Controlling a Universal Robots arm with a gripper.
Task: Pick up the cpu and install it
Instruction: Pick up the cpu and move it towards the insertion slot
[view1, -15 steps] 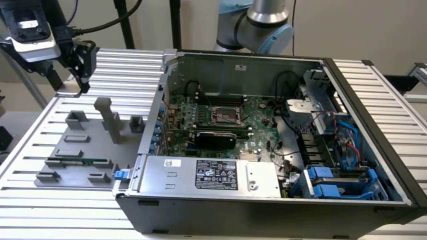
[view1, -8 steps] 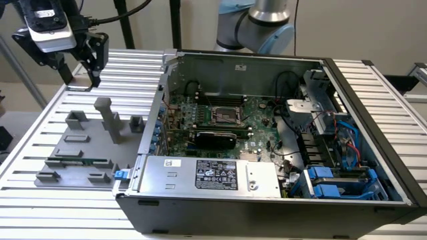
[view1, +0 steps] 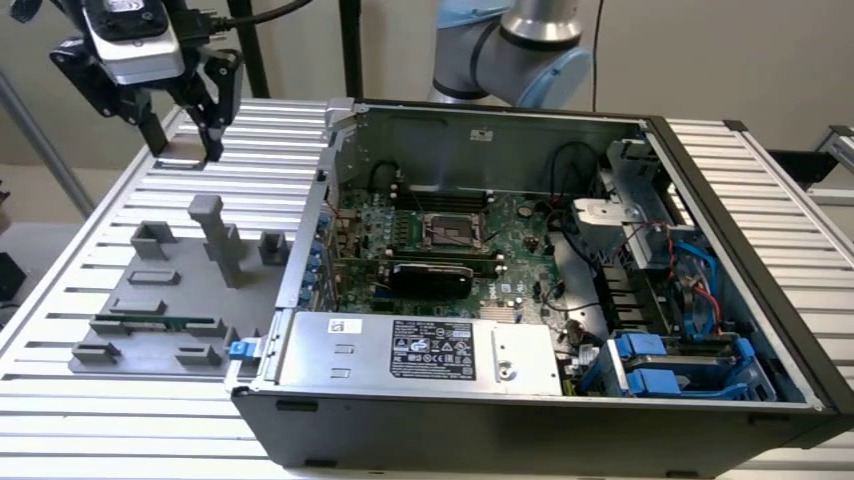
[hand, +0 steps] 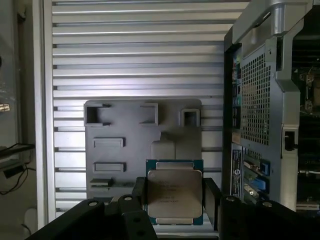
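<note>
Gripper closed on the cpu by opposite edges, held high; motherboard socket lies lower, toward the exterior view's right.

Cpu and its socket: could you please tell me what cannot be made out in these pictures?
- cpu: lid printing too small to read, wrist view; side edges covered by the gripper.
- socket on the motherboard: contacts too small to tell, exterior view.
</note>
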